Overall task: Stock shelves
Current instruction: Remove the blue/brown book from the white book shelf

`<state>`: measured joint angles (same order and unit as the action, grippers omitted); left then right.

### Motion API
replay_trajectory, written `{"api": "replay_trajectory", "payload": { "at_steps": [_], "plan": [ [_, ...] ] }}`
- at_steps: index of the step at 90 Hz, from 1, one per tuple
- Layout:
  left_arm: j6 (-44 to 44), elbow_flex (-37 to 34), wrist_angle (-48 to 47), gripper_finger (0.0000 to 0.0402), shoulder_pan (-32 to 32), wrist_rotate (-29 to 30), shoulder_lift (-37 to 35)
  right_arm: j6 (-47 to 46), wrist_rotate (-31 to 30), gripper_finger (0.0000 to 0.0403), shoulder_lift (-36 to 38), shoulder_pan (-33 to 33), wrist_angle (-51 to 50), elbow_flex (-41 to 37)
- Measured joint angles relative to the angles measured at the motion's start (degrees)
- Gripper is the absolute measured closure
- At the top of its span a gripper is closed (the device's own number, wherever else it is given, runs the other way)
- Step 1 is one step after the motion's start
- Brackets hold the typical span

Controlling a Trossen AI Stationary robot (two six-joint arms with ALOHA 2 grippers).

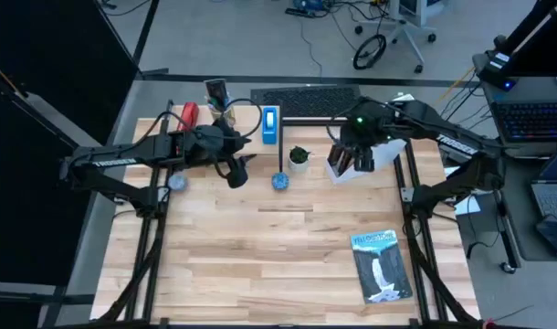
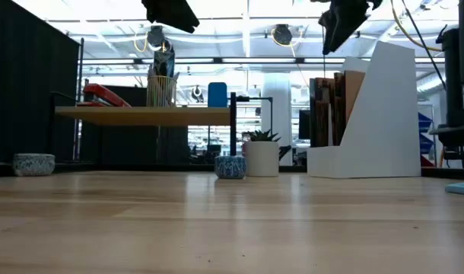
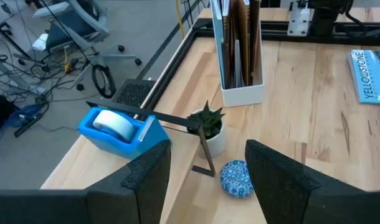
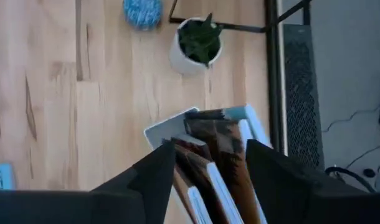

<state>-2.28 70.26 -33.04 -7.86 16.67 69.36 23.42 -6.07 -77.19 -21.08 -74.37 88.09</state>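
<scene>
High view, left to right. Small bowl (image 1: pixel 176 182) left of centre on table (image 1: pixel 260 247). Red stapler (image 1: pixel 187 113) and wire pencil cup (image 1: pixel 225 111) at upper left, on wood plank shelf (image 2: pixel 144 115). Left gripper (image 1: pixel 239 170) raised over shelf's right end, fingers (image 3: pixel 146 180) spread, nothing between. Blue tape dispenser (image 1: pixel 271 125) at shelf's right end. Blue patterned bowl (image 1: pixel 280 182) and potted plant (image 1: pixel 299 157) just right of shelf. Right gripper (image 1: pixel 350 161) directly above white file holder (image 1: pixel 344 170) right of centre, fingers (image 4: pixel 274 174) spread wide around book tops (image 4: pixel 209 155); contact unclear. Yellowstone book (image 1: pixel 381 265) flat at lower right.
</scene>
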Motion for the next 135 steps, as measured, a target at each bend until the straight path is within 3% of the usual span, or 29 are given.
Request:
{"api": "replay_trajectory", "payload": {
  "at_steps": [54, 135],
  "plan": [
    [0.2, 0.0, 0.0, 0.0207, 0.0, 0.0, 0.0, 0.1, -1.5, 0.0297, -2.6, -3.0, -3.6, -0.1],
    [0.0, 0.0, 0.0, 0.0207, 0.0, 0.0, 0.0, 4.0, -1.3, 0.0304, -2.5, -6.1, -0.8, -4.6]
  ]
}}
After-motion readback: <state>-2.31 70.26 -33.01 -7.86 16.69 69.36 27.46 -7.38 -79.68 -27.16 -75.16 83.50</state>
